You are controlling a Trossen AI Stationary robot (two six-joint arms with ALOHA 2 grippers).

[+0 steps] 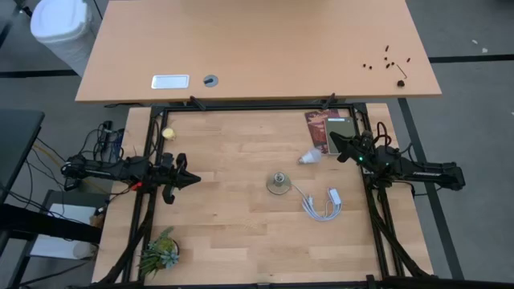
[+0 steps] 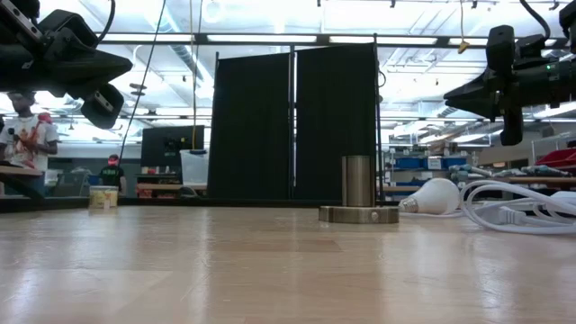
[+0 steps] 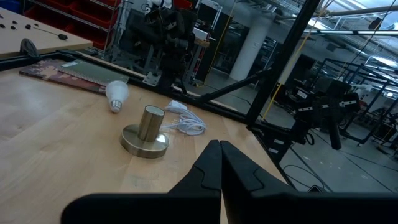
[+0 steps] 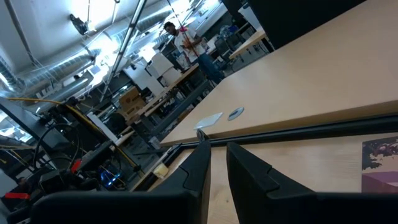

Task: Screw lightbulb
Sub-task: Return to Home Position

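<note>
White and frosted, the lightbulb (image 1: 310, 156) lies on its side on the pale wooden table (image 1: 233, 241), not in any fitting. Its silvery screw end points toward the brass lamp socket (image 1: 279, 185), which stands upright at about seven o'clock from it, near but not touching. At four o'clock from the socket there is a white plug with its bundled cord (image 1: 325, 203).

The right gripper (image 1: 332, 144) hangs above the table at about two o'clock from the bulb, near it. Its two dark fingers stand a sliver apart and hold nothing. The left gripper (image 1: 195, 178) is out at nine o'clock from the socket, well apart from everything, with its fingers pressed together on nothing.

From where I stand, the arms look to be holding still, and the bulb is the thing to mind. It is round and loose, so a brush from a finger or a wrist would send it rolling, perhaps off toward the mat (image 1: 328, 128) at twelve o'clock. The right arm would do best to rise first and then draw straight back toward three o'clock, clear of the bulb and cord. The left arm has open board all round it and can simply draw back toward nine.
</note>
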